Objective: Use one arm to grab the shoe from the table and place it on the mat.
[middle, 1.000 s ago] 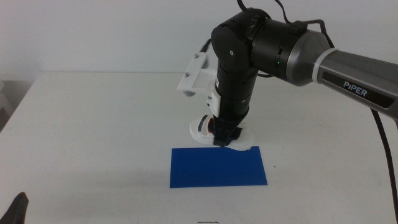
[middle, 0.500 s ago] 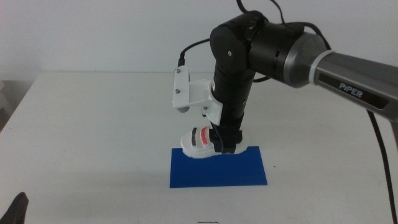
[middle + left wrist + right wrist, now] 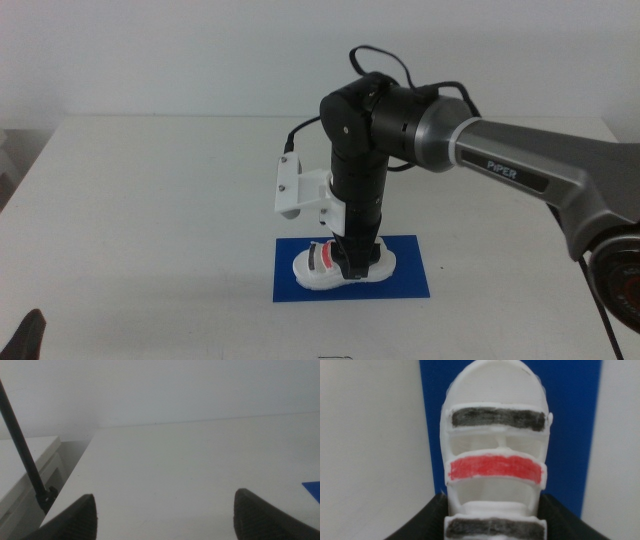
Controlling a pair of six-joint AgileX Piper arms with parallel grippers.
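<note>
**Shoe over the mat, claw clenched on it**

The right claw (image 3: 357,262) grips the shoe (image 3: 340,265) from straight above, clenched on its heel end. The shoe's long axis runs along the blue mat (image 3: 405,285), sole at or just above it — contact unclear. The left claw (image 3: 165,515) waits, spread wide, over the bare white bench (image 3: 150,200).

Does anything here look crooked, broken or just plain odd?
Nothing stands out. The shoe sits upright over the blue mat, lined up along it, with the right gripper clamped on it. The left gripper waits open at the table edge.
</note>
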